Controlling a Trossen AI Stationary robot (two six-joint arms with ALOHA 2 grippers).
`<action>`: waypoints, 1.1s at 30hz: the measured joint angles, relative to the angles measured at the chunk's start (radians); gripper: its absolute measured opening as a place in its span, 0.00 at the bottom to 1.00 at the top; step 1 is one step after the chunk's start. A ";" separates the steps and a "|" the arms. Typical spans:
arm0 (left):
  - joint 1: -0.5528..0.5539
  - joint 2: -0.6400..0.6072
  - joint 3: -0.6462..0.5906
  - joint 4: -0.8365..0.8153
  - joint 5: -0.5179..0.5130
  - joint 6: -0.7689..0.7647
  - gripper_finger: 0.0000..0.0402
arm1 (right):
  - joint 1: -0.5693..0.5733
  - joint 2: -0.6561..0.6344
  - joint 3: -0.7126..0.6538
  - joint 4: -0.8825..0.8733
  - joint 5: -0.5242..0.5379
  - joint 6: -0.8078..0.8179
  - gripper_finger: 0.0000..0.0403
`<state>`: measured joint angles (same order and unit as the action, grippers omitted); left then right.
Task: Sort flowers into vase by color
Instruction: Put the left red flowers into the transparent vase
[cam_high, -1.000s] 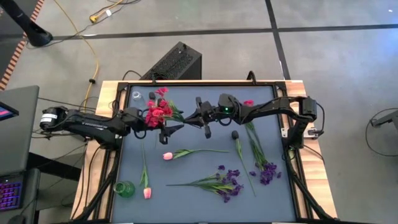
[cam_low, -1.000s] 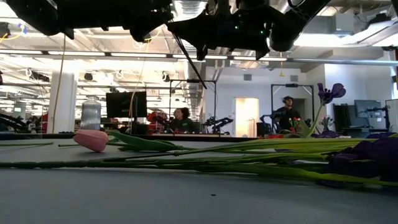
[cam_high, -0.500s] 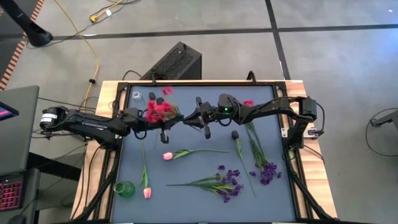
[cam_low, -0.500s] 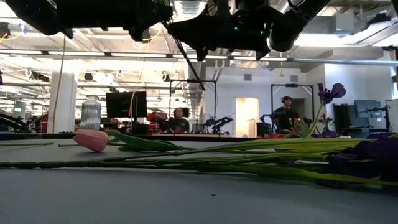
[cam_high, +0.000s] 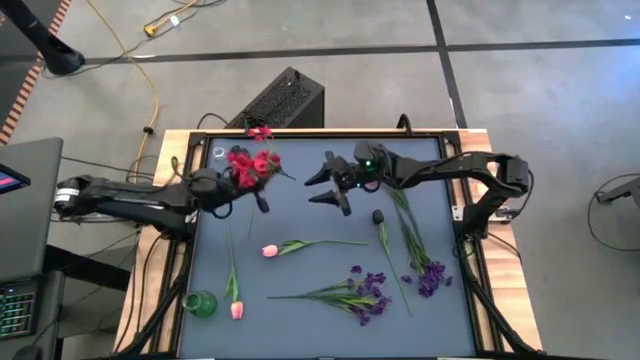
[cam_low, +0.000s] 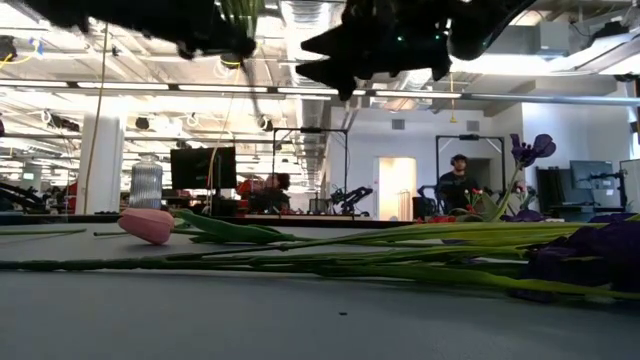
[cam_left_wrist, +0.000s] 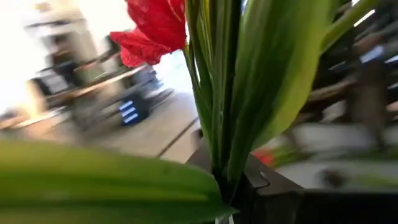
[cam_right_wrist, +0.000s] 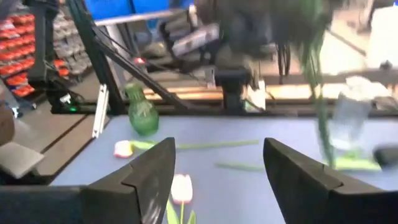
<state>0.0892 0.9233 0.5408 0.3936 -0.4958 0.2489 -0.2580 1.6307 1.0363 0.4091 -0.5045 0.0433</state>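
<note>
Now, left gripper (cam_high: 238, 190): we clamp the red flowers (cam_high: 247, 165), ready for their vase.
Right gripper (cam_high: 327, 185): we spread its fingers, empty.

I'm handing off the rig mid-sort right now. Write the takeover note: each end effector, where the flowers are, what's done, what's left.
Left end effector: shut on the red flowers, held above the mat's far left part, near the clear vase.
Right end effector: open, empty, above the mat's far middle.
On the mat: one pink tulip mid-mat, another pink tulip beside the green vase, a purple bunch at near centre, more purple blooms to its right, two dark-budded stems.
Done: no flowers stand in either vase.
Left: place the red flowers, then sort the pink and purple ones.
</note>
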 joint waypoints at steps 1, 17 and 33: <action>0.003 -0.023 0.035 -0.086 -0.064 0.011 0.01 | -0.003 -0.011 0.000 -0.036 0.000 -0.003 0.68; 0.192 -0.266 0.242 -0.759 -0.486 -0.169 0.01 | 0.009 0.059 0.000 -0.060 0.061 -0.052 0.68; 0.386 -0.290 0.241 -0.834 -0.267 -0.220 0.01 | 0.009 0.059 0.000 -0.057 0.061 -0.076 0.68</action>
<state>0.4754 0.6334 0.7822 -0.4400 -0.7628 0.0288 -0.2493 1.6894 1.0359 0.3522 -0.4435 -0.0322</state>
